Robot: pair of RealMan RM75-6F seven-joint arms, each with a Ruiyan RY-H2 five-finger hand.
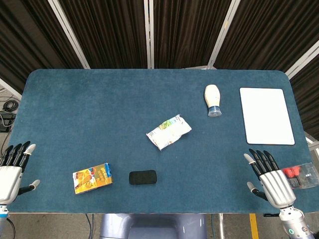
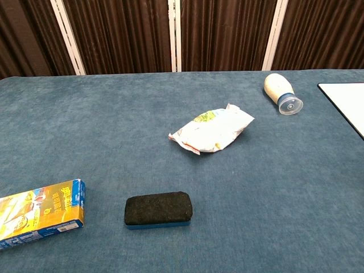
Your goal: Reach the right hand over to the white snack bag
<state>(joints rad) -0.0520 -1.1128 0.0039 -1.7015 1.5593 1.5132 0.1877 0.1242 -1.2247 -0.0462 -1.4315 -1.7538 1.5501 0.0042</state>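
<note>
Head view: blue table [image 1: 99,109], dark curtains [image 1: 109,30]

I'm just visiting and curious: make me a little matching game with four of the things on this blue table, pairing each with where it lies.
Things:
1. white snack bag
2. black eraser block
3. white bottle
4. yellow box

Places:
A. near the front edge, on the left hand's side
B. middle of the table
C. lying beside the white board, cap toward the front
D. front edge, just right of the yellow box

Pairs: 1-B, 2-D, 3-C, 4-A
</note>
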